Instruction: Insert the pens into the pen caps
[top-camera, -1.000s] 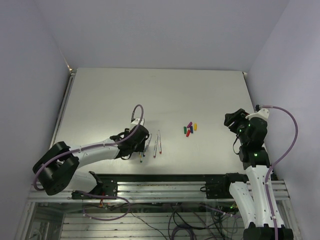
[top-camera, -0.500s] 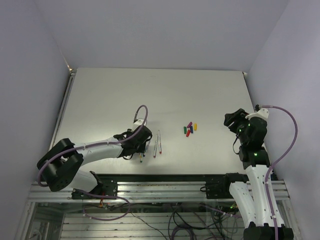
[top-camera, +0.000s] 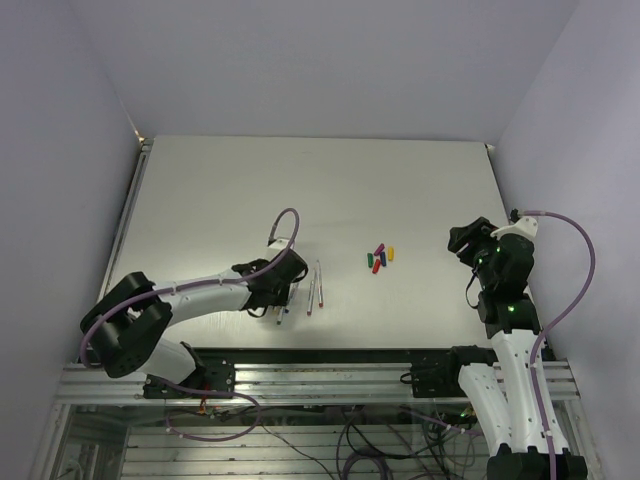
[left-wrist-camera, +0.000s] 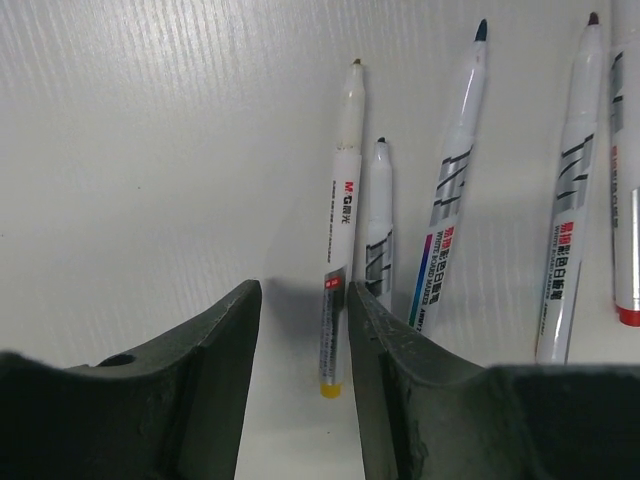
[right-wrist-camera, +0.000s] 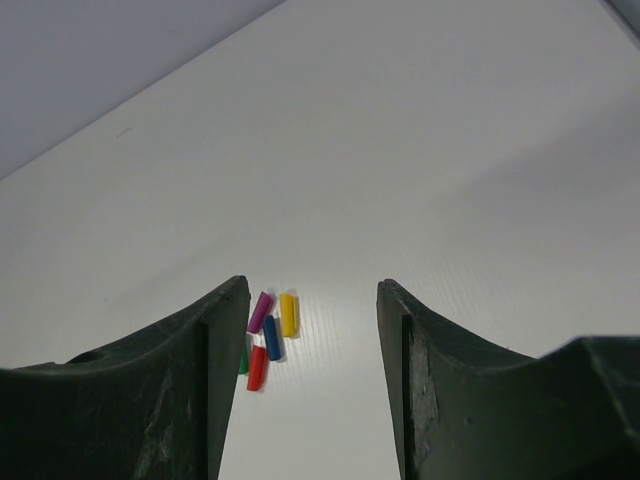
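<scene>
So the left gripper (left-wrist-camera: 305, 290) is sitting low over the table (top-camera: 400, 190) near the front edge, jaws spread, straddling the tail of the yellow-ended pen (left-wrist-camera: 340, 220), which is lying flat and not getting pinched. The other pens (left-wrist-camera: 455, 180) are lying side by side right next to it. A bit farther back and over to the right, the caps (right-wrist-camera: 270, 335) are sitting in a little cluster. The right gripper (right-wrist-camera: 312, 287) is hovering well off to their right, spread too, holding nothing.
</scene>
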